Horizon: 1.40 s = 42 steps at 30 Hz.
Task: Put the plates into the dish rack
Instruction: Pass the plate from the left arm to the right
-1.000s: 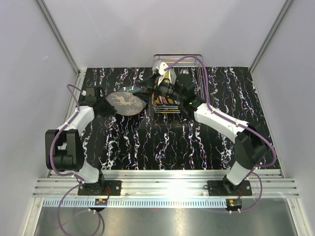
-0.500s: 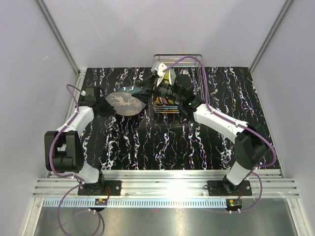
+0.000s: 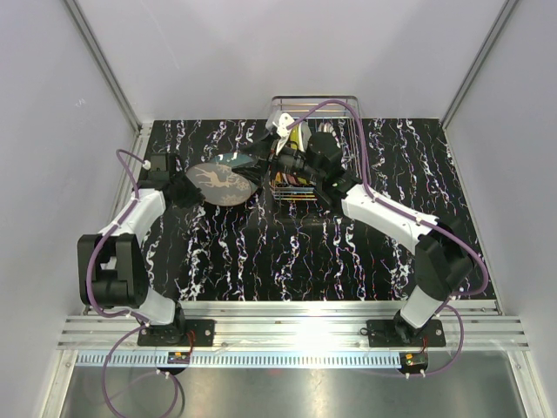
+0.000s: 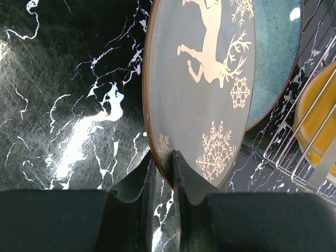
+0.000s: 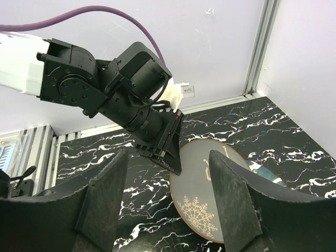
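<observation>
The left claw (image 4: 161, 157) stays clenched on the rim of the deer plate (image 4: 199, 94), tilted over the bench (image 3: 261, 252) near its far edge, just left of the dish rack (image 3: 348, 103). The right claw (image 5: 168, 157), spread wide, has shifted slightly to face it, so a handover looks close. This plate is not yet racked.

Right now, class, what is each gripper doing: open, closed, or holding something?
Left gripper: closed on the rim of the deer plate.
Right gripper: open, holding nothing.
</observation>
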Each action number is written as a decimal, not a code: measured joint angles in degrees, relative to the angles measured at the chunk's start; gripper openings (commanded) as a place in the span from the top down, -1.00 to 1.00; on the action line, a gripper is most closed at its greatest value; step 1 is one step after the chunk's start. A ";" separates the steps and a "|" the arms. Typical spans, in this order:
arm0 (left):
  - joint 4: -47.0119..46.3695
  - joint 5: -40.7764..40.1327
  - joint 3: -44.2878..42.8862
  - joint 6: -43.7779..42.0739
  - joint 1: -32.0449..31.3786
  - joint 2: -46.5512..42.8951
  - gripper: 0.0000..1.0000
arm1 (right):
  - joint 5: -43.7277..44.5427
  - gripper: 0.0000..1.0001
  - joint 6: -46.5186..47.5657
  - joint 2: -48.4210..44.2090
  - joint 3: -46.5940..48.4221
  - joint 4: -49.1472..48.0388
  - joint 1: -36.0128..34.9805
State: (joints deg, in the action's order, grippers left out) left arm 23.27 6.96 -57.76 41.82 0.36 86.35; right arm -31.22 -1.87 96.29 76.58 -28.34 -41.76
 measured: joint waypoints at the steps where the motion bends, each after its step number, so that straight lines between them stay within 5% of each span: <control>1: 0.13 -0.04 0.00 -0.02 0.00 -0.11 1.00 | -0.02 -0.42 0.04 0.00 0.00 0.02 0.00; 42: 4.68 -1.97 -0.42 -1.68 -0.02 -2.03 1.00 | -0.92 -0.56 2.14 -0.76 -1.62 1.18 -0.33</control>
State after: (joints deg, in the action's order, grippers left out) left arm 27.94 4.99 -58.17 40.14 0.34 84.31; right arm -32.14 0.27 95.53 74.96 -27.16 -42.09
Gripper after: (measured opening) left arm 0.165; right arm 0.778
